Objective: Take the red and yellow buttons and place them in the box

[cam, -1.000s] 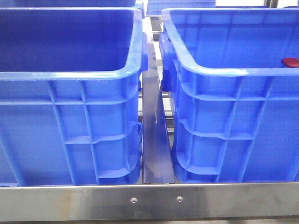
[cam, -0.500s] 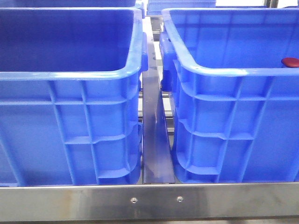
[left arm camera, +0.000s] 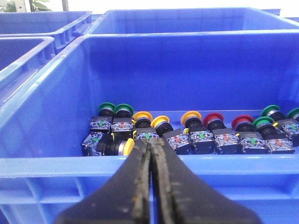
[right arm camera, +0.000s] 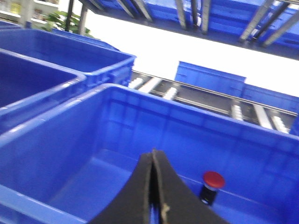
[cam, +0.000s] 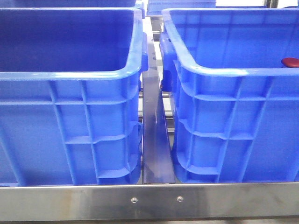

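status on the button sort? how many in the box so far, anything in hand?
Done: one red button stands in the right crate, the only one visible there. In hand: nothing; the left hand and right hand are both shut and empty. Left: the source crate holds a row of buttons, with several yellow buttons and red buttons among green ones. No yellow shows in the right crate.

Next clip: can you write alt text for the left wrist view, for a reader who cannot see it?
The left gripper, its dark fingers pressed shut on nothing, hangs outside the near wall of a blue crate. On the crate floor lies a row of push-button switches: yellow buttons, red buttons and green buttons. More blue crates stand behind.
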Available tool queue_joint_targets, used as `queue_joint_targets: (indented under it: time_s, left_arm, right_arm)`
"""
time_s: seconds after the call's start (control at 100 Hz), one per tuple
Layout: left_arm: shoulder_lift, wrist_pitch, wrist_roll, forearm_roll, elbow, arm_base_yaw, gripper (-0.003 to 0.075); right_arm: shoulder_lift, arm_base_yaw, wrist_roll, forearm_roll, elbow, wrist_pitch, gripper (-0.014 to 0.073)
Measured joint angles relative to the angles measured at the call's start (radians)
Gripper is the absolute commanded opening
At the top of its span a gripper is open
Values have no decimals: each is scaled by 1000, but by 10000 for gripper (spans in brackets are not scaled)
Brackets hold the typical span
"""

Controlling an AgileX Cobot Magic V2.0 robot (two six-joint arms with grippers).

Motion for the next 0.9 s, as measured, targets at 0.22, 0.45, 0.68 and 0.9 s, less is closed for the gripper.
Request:
queue_joint_targets:
  time_s: [0.22, 0.45, 0.68, 0.9]
  left_arm:
    - [0, 0, 0, 0, 0, 0, -20]
    - [0, 0, -2, 0, 0, 0, -20]
    - [0, 0, -2, 0, 0, 0, -20]
    - [0, 0, -2, 0, 0, 0, -20]
  right_arm:
    - [0, 14, 339, -324, -2, -79, -66]
    - [0, 14, 1162, -1089, -13, -137, -66]
    - [0, 14, 1814, -1719, 0, -233, -66]
    - [-24, 14, 1958, -1826, 86, -378, -66]
